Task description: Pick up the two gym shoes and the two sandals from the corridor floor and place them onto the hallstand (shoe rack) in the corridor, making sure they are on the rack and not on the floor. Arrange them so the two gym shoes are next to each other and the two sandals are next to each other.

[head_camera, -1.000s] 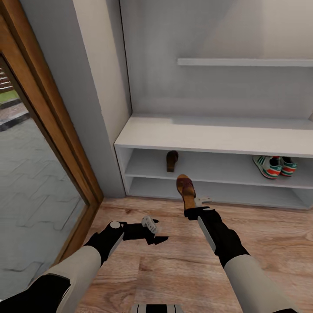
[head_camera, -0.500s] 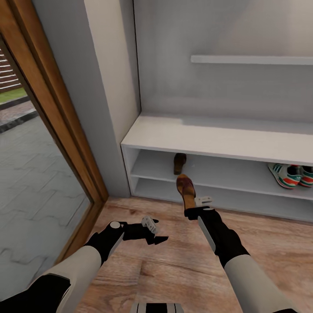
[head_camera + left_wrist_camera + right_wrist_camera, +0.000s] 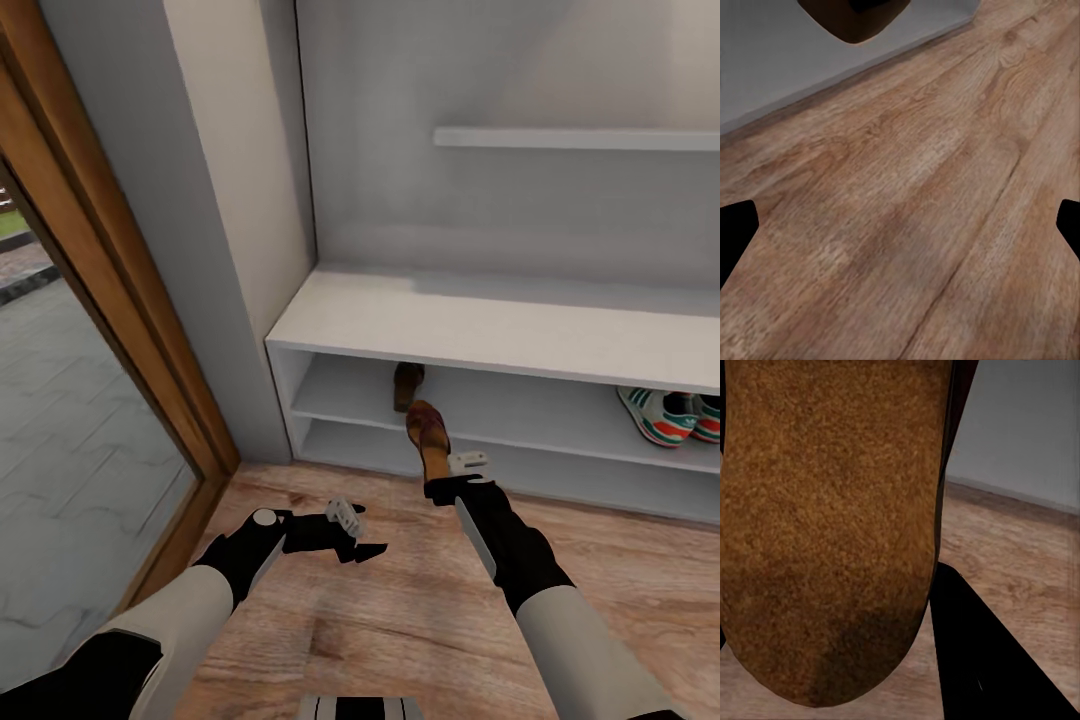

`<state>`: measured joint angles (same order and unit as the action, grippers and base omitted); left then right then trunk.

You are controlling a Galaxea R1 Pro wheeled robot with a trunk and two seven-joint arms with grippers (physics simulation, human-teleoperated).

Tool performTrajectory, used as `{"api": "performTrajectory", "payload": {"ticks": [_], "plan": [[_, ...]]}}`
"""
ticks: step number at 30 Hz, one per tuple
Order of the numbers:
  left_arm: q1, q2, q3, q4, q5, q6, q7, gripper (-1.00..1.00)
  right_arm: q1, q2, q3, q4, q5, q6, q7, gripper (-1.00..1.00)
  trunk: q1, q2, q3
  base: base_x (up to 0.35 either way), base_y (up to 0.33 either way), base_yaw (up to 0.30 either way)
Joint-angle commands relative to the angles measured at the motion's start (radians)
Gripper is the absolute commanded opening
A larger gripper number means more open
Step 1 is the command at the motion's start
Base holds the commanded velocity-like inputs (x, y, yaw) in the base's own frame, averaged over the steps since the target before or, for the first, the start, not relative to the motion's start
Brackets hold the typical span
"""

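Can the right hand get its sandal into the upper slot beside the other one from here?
Probably yes: the right hand holds the sandal just in front of the slot, and the space beside the shelved sandal looks free.

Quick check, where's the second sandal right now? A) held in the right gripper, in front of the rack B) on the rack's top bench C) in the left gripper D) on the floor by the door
A. The right gripper is shut on a sandal, held up in front of the rack; the other sandal already sits in the upper shelf slot, and the left gripper is open and empty.
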<state>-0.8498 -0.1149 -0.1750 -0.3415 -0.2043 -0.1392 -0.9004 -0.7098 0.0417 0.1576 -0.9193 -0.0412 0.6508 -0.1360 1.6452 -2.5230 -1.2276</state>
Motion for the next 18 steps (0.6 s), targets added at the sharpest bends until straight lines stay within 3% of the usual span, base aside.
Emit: {"api": "performTrajectory", "payload": {"ticks": [1,10,18], "plan": [[0.000,0.000,0.002,-0.001,-0.010,-0.010,0.000,1.00,0.000,0.000,0.002,-0.001,-0.008,0.004,-0.008,-1.00,0.000,0.000,-0.001,0.027,-0.024,0.000],[0.000,-0.006,0.002,-0.001,-0.010,-0.010,0.000,1.00,0.000,0.000,0.002,-0.001,-0.008,0.004,-0.008,-1.00,0.000,0.000,-0.001,0.157,-0.155,0.000],[0.000,-0.006,0.002,-0.001,-0.010,-0.010,0.000,1.00,0.000,0.000,0.002,0.000,-0.008,0.004,-0.008,-1.00,0.000,0.000,-0.001,0.031,-0.026,0.000]]}}
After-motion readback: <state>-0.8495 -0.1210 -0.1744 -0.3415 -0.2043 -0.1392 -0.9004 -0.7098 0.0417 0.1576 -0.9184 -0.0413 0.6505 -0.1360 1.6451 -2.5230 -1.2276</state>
